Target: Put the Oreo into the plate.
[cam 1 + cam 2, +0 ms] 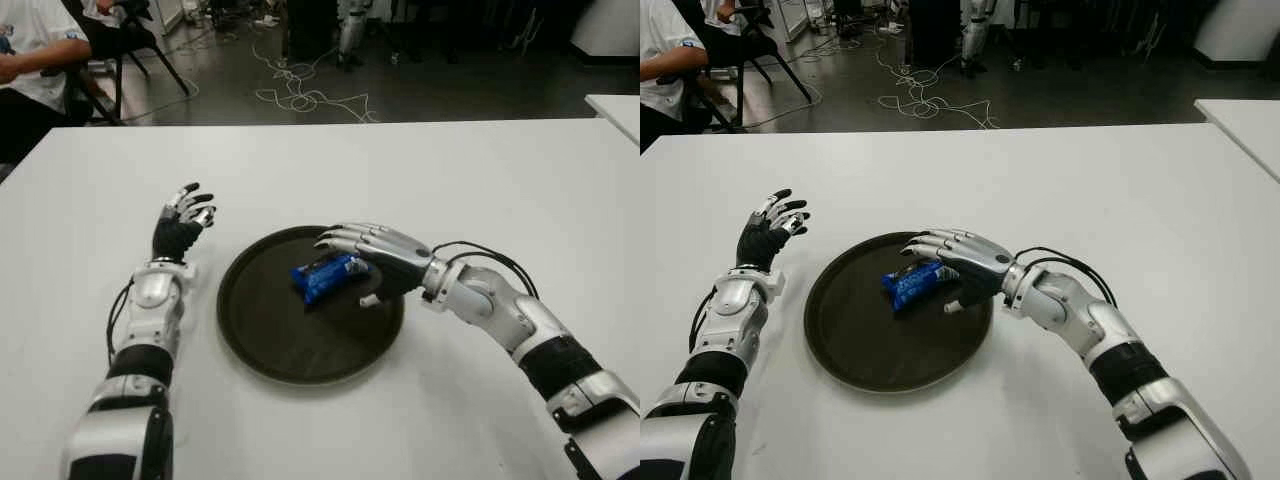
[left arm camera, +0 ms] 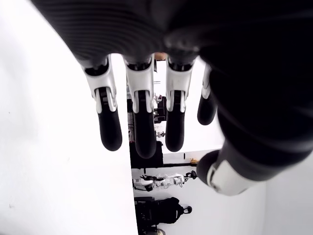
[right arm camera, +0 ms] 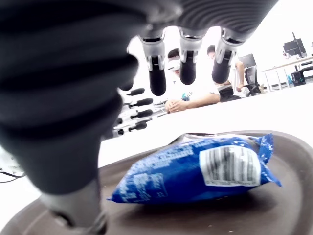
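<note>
The blue Oreo (image 1: 328,276) pack lies flat in the dark plate (image 1: 262,338) at frame centre, long axis running lower left to upper right, its right end hidden under the right hand (image 1: 375,257), fingers spread above it (holding nothing), while the left hand (image 1: 181,224) shows open left of the plate.

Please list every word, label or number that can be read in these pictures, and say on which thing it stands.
Blue packet lying in the plate: white lettering and a white barcode label, too blurred to read.
Nothing else bears text that can be read.
</note>
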Controlling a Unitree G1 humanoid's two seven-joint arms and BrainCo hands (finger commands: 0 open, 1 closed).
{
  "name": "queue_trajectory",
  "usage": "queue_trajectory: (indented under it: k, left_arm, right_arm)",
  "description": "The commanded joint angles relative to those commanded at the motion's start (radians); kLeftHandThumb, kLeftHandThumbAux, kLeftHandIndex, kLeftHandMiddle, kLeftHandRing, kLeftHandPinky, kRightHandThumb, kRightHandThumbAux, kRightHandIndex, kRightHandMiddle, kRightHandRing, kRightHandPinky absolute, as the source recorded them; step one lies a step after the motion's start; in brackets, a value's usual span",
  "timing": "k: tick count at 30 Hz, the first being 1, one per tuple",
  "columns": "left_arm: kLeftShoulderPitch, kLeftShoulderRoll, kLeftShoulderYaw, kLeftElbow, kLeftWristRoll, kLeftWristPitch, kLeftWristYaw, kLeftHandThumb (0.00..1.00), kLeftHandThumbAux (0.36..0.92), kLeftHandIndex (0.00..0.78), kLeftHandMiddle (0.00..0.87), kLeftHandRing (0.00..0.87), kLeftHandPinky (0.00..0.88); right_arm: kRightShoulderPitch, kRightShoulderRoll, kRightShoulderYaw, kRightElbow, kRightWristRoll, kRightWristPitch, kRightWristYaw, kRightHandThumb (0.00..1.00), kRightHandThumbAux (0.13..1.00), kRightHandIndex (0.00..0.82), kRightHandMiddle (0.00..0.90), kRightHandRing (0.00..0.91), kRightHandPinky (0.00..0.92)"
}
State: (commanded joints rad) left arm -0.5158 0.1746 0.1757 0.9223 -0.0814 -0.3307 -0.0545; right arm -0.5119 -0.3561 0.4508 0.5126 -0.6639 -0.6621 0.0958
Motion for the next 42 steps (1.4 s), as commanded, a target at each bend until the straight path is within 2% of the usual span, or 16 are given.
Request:
queue_trajectory:
  k: [6, 14, 19, 21, 24, 30, 33, 37, 39, 42]
  left_arm:
    - [-0.008, -0.002, 0.004, 0.014, -0.003, -0.003, 0.004, 0.317, 0.739, 0.183, 0.277, 0.282, 0.31]
    - [-0.01, -0.004, 0.007, 0.021, -0.009, -0.012, -0.003, 0.307, 0.731, 0.175, 0.27, 0.28, 0.31]
    - [-0.015, -0.006, 0.01, 0.028, -0.013, -0.012, -0.005, 0.307, 0.735, 0.173, 0.266, 0.274, 0.304]
    - [-0.017, -0.005, 0.009, 0.03, -0.011, -0.012, -0.003, 0.312, 0.733, 0.173, 0.267, 0.272, 0.304]
    - [-0.02, -0.005, 0.009, 0.033, -0.01, -0.012, -0.002, 0.315, 0.729, 0.174, 0.27, 0.274, 0.309]
    - [-0.03, -0.006, 0.009, 0.053, -0.009, -0.017, 0.001, 0.328, 0.728, 0.177, 0.271, 0.28, 0.313]
    - [-0.032, -0.006, 0.008, 0.059, -0.008, -0.02, -0.001, 0.329, 0.728, 0.173, 0.266, 0.276, 0.306]
    - [-0.03, -0.004, 0.005, 0.063, -0.007, -0.025, -0.007, 0.325, 0.728, 0.166, 0.261, 0.271, 0.301]
    - [-0.03, -0.004, 0.005, 0.063, -0.007, -0.027, -0.008, 0.32, 0.727, 0.163, 0.259, 0.27, 0.3]
    - [-0.026, -0.004, 0.004, 0.06, -0.007, -0.029, -0.012, 0.313, 0.724, 0.162, 0.259, 0.271, 0.305]
  right_arm:
    - [-0.016, 0.004, -0.003, 0.04, 0.001, -0.002, -0.036, 0.009, 0.816, 0.018, 0.0, 0.0, 0.0]
    - [-0.064, 0.004, -0.021, 0.136, 0.021, -0.011, -0.068, 0.0, 0.816, 0.004, 0.0, 0.0, 0.0]
    - [-0.133, 0.005, -0.039, 0.306, 0.023, -0.019, -0.135, 0.0, 0.804, 0.0, 0.0, 0.0, 0.0]
    - [-0.171, 0.03, -0.056, 0.414, 0.039, 0.002, -0.176, 0.0, 0.795, 0.0, 0.0, 0.0, 0.001]
    - [-0.203, 0.058, -0.073, 0.5, 0.064, 0.024, -0.197, 0.0, 0.786, 0.0, 0.003, 0.0, 0.005]
    - [-0.268, 0.126, -0.155, 0.624, 0.172, 0.171, -0.179, 0.0, 0.773, 0.016, 0.044, 0.032, 0.029]
    - [-0.291, 0.152, -0.196, 0.662, 0.229, 0.227, -0.156, 0.0, 0.777, 0.035, 0.065, 0.056, 0.047]
    - [-0.322, 0.2, -0.282, 0.698, 0.337, 0.301, -0.107, 0.0, 0.803, 0.061, 0.095, 0.09, 0.087]
    - [-0.329, 0.208, -0.298, 0.704, 0.359, 0.316, -0.095, 0.0, 0.816, 0.07, 0.108, 0.106, 0.109]
    - [-0.344, 0.239, -0.38, 0.715, 0.458, 0.365, -0.061, 0.0, 0.839, 0.087, 0.136, 0.141, 0.163]
